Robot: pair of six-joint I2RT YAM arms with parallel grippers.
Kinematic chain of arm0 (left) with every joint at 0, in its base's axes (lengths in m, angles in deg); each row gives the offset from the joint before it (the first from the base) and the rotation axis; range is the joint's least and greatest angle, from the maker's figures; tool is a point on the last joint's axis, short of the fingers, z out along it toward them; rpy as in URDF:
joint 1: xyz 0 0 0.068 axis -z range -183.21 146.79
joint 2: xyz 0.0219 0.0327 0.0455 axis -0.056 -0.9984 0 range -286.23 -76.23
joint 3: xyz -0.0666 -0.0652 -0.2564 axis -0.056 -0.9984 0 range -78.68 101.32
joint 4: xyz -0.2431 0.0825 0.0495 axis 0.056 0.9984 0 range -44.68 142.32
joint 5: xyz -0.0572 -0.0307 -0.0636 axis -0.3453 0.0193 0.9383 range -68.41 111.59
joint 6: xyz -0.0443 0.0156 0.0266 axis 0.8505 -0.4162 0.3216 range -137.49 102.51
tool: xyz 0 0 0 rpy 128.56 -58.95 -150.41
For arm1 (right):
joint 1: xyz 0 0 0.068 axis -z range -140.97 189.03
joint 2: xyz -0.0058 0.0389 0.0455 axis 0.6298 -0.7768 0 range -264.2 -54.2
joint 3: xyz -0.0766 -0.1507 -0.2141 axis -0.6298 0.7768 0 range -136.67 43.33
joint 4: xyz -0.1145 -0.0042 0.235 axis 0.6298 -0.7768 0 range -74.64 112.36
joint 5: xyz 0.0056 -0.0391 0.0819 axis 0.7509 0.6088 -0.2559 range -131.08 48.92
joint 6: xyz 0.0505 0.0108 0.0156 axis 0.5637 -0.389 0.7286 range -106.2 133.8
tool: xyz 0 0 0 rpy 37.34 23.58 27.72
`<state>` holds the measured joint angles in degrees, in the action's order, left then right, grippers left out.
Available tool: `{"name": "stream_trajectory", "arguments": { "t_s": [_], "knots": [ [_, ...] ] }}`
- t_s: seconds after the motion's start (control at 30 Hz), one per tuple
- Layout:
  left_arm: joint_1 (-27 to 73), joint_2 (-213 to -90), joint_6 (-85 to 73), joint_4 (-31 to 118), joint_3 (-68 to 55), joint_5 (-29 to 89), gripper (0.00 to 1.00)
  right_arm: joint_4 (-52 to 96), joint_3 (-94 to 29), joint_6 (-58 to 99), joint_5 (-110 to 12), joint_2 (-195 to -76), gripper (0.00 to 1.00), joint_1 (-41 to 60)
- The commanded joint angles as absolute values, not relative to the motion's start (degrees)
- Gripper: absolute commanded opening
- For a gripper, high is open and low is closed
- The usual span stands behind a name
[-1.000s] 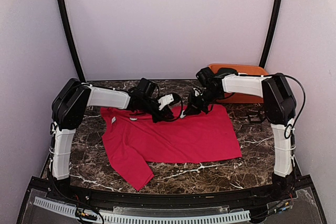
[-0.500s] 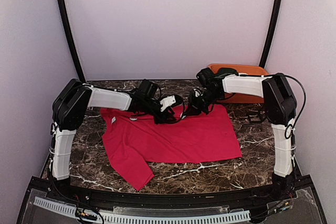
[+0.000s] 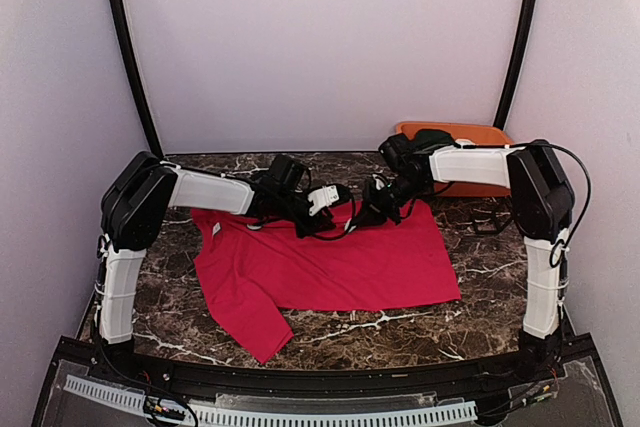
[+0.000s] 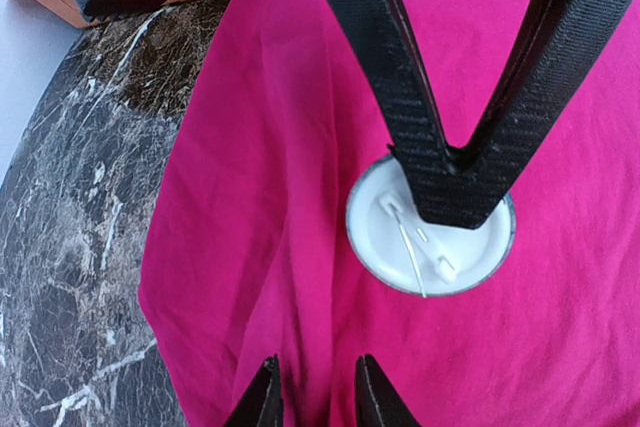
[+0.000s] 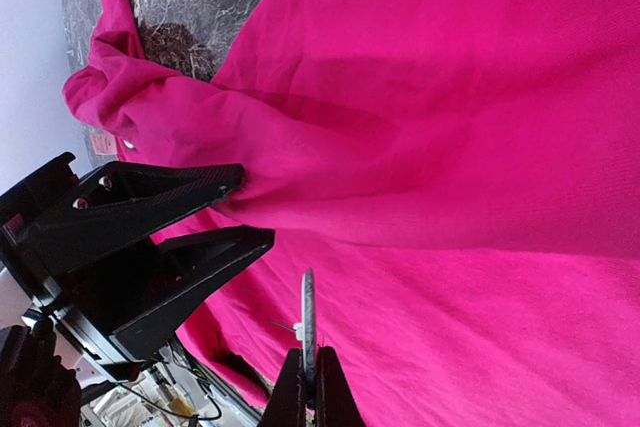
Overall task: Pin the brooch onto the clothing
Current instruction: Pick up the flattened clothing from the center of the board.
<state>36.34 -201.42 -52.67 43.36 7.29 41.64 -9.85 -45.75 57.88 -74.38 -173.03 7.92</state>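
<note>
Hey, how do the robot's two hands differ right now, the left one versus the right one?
The left hand has its jaws slightly apart and seems to pinch a fold of the red T-shirt; the right hand is fully shut on the white brooch. The left hand grips soft cloth; the right hand holds a flat disc by its rim, over the T-shirt. Both are near the T-shirt's far edge.

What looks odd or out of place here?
The brooch, clamped in the right gripper, shows its white back with the pin swung open, not fastened. The red T-shirt is bunched into a ridge beside it.
</note>
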Motion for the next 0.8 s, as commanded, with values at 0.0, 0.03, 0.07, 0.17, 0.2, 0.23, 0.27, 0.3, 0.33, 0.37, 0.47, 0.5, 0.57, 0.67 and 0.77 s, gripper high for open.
{"name": "stream_trajectory", "arguments": {
  "t_s": [0.0,0.03,0.07,0.17,0.2,0.23,0.27,0.3,0.33,0.37,0.47,0.5,0.57,0.67,0.77],
  "knots": [
    [36.7,-200.5,-52.7,42.4,6.3,39.7,0.23,-7.7,-45.3,59.4,-75.4,-172.8,0.0,7.7],
    [36.8,-200.5,-52.7,42.3,6.3,39.6,0.23,-7.6,-45.3,59.5,-75.3,-173.0,0.0,7.7],
    [36.8,-200.5,-52.7,42.3,6.3,39.5,0.22,-7.3,-45.2,59.7,-75.2,-173.2,0.0,7.8],
    [36.8,-200.5,-52.6,42.2,6.3,39.6,0.18,-6.8,-45.4,60.3,-74.8,-173.6,0.0,7.9],
    [36.8,-200.5,-52.6,42.2,6.3,39.5,0.17,-6.7,-45.6,60.6,-74.8,-173.9,0.0,7.8],
    [36.8,-200.5,-52.6,42.2,6.3,39.5,0.17,-6.7,-45.7,60.8,-75.0,-174.2,0.0,7.8],
    [36.9,-200.5,-52.6,42.2,6.3,39.5,0.17,-6.6,-45.7,61.0,-75.4,-174.5,0.0,7.8],
    [36.9,-200.5,-52.6,42.2,6.3,39.5,0.17,-6.4,-45.6,61.2,-75.7,-174.7,0.0,7.8],
    [36.9,-200.5,-52.6,42.2,6.4,39.5,0.17,-6.3,-45.3,61.3,-76.0,-174.8,0.0,7.8],
    [36.9,-200.5,-52.4,42.2,6.4,39.6,0.16,-6.2,-44.9,61.3,-76.2,-174.7,0.0,7.8],
    [36.9,-200.5,-52.3,42.2,6.5,39.7,0.16,-5.0,-43.4,61.6,-77.1,-174.2,0.0,8.0],
    [36.9,-200.5,-52.2,42.2,6.5,39.7,0.16,-4.6,-42.9,61.7,-77.4,-174.0,0.0,7.9],
    [36.9,-200.5,-52.3,42.1,6.5,39.8,0.16,-4.1,-42.1,61.8,-77.3,-173.6,0.0,8.0],
    [37.0,-200.5,-52.3,42.3,6.6,40.3,0.14,-3.9,-42.0,61.8,-77.2,-174.0,0.0,8.4],
    [37.0,-200.5,-52.4,42.5,6.5,41.1,0.1,-3.5,-42.4,62.3,-77.0,-174.5,0.0,9.0]
  ]
}}
